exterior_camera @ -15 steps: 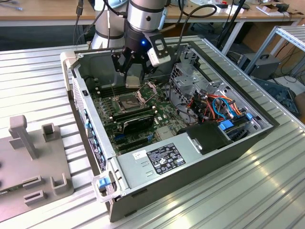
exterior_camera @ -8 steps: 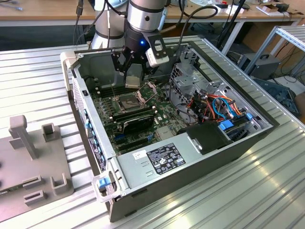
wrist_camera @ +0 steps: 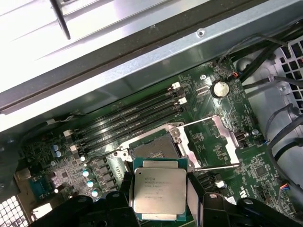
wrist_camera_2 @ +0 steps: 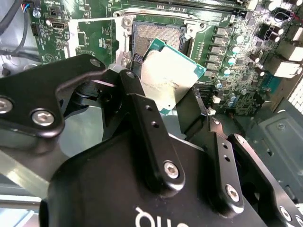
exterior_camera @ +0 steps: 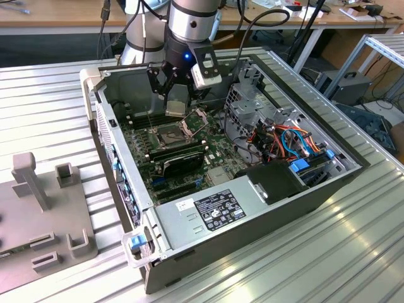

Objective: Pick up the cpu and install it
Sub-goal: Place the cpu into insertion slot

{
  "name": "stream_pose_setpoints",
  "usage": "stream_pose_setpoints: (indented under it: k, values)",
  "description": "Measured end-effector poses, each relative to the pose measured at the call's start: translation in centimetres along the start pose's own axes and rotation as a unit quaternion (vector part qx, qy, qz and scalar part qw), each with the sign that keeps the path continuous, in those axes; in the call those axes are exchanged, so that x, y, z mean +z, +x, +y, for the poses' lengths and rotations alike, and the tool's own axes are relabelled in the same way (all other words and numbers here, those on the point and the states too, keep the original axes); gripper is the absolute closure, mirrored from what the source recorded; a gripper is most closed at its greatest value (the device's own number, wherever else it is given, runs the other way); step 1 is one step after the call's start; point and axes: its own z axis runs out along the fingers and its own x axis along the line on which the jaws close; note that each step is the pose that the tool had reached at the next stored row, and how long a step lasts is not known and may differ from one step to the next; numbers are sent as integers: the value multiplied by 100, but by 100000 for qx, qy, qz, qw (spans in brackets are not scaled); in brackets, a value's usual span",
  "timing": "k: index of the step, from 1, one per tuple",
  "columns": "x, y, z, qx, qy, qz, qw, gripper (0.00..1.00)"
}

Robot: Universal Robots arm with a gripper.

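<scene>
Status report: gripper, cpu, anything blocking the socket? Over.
Gripper shut on cpu. It hangs above the board near the open socket, not seated. Bracket swung back, nothing seen blocking.

No text can be read with certainty. In the exterior view, a black label (exterior_camera: 218, 210) with white print and symbols is carried on the power supply (exterior_camera: 173, 222), and 1 smaller white sticker (exterior_camera: 185, 204) is set just beside it; the lines are too fine to be made out. In the first wrist view, faint engraved lines are seen on the lid of the cpu (wrist_camera: 158, 191), but they are illegible. In the second wrist view, white letter strokes are printed on the black body of the end effector (wrist_camera_2: 163, 94) and are cut off at the edge. White silkscreen marks on the motherboard (wrist_camera: 251, 165) cannot be read.
</scene>
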Motion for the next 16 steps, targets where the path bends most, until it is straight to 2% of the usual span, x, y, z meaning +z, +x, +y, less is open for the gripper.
stream_pose_setpoints:
  k: [4,7,16]
  values:
    - [2,0,0,1210,2,-21,99993,46]
    - [3,0,0,2805,50,-71,99961,46]
    - [5,0,0,5245,164,-164,99862,46]
